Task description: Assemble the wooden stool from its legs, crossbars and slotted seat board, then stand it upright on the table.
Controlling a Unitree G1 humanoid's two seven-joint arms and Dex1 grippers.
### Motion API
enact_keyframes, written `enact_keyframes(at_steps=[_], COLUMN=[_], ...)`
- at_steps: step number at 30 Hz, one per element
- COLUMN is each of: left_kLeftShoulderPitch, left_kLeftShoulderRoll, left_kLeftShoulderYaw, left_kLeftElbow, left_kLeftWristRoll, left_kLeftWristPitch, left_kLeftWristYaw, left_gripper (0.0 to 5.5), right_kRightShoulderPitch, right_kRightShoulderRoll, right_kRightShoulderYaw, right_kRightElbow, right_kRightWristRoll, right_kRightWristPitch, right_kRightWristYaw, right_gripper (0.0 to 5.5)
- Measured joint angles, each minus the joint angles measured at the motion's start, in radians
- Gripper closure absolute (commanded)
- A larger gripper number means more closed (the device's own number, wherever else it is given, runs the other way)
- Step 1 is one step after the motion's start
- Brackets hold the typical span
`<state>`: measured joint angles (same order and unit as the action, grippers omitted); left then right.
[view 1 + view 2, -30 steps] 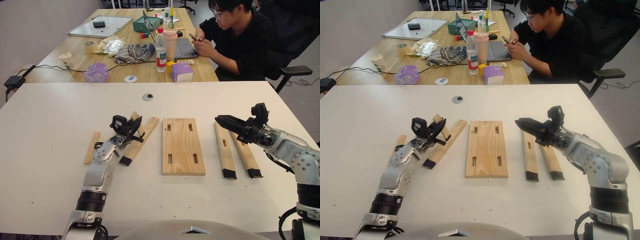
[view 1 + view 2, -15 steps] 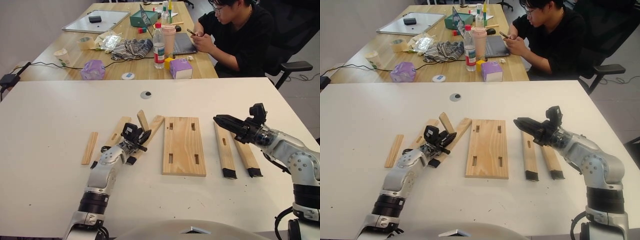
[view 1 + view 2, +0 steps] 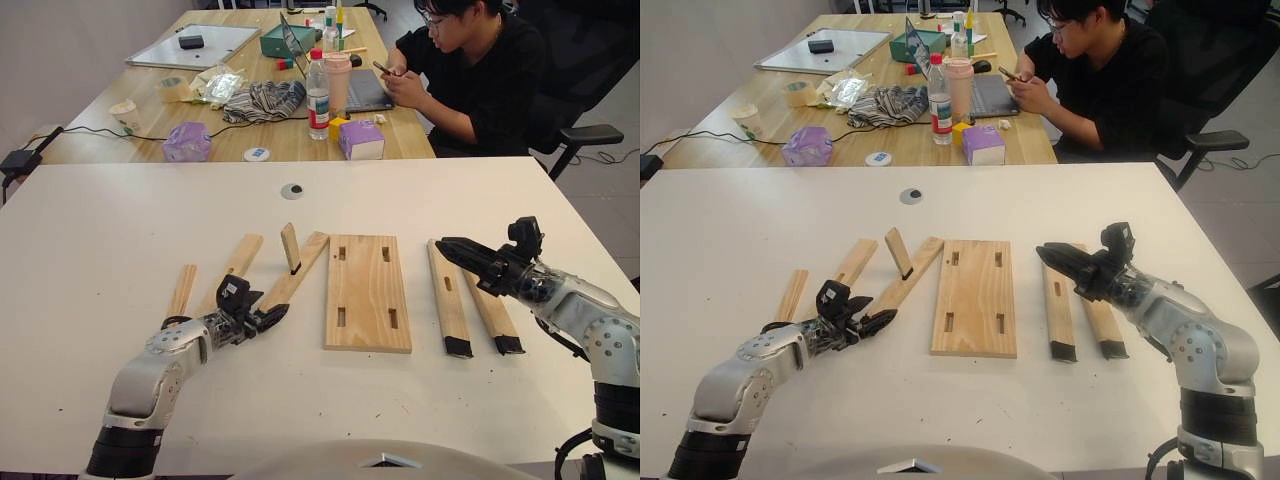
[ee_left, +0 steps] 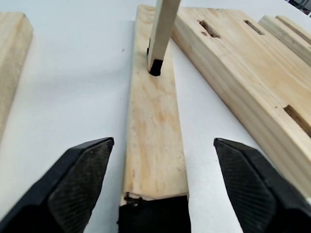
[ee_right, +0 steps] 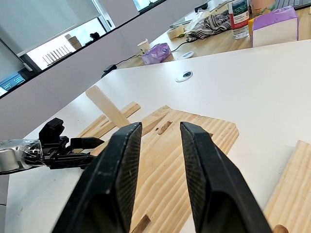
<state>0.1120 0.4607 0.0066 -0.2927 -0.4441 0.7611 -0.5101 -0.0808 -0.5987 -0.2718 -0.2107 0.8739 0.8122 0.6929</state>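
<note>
Straddling the leg (image 3: pixel 298 272) at lower left, left gripper (image 3: pixel 268 316) fingers apart, I aim to close squarely without jostling the crossbar (image 3: pixel 290 247); right gripper (image 3: pixel 447 245) fingers sit slightly apart.

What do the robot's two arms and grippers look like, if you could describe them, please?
The left arm and right arm have rounded silver-grey shells with black joint rings. The left gripper and right gripper are black, each with two tapering fingers bearing finely textured pads. A boxy black module tops the right wrist, and a thin black cable loops beneath it.
</note>
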Motion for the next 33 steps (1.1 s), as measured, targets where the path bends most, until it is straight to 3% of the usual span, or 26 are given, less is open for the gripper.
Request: enact_keyframes(at_steps=[7,19,25,29,33], left_kLeftShoulderPitch=[0.005,-0.038,-0.164,-0.269,-0.411], left_kLeftShoulderRoll=[0.01,0.021,-0.064,-0.134,-0.207], left_kLeftShoulderYaw=[-0.05,-0.079,-0.037,0.034,0.109], left_kLeftElbow=[-0.012,0.073,0.125,0.121,0.064], left_kLeftWristRoll=[0.057,0.191,0.184,0.067,-0.221], left_kLeftWristPitch=[-0.011,-0.118,-0.164,-0.18,-0.069], left_kLeftWristYaw=[0.01,0.038,0.087,0.063,-0.018], left_gripper=[1.6,3.38,3.5,3.5,3.5], right_kRightShoulderPitch=[0.0,-0.014,-0.074,-0.138,-0.184], right_kRightShoulderRoll=[0.001,0.009,0.081,0.114,0.129], right_kRightShoulderYaw=[0.003,0.01,-0.003,-0.031,0.009], right_kRightElbow=[-0.001,0.005,-0.012,-0.02,-0.08], right_kRightWristRoll=[-0.001,-0.013,0.002,0.081,0.266], right_kRightWristPitch=[0.0,-0.024,-0.026,-0.02,0.064], right_kRightWristYaw=[0.0,-0.021,-0.09,-0.114,-0.058], right_gripper=[4.08,4.08,4.08,3.43,2.77])
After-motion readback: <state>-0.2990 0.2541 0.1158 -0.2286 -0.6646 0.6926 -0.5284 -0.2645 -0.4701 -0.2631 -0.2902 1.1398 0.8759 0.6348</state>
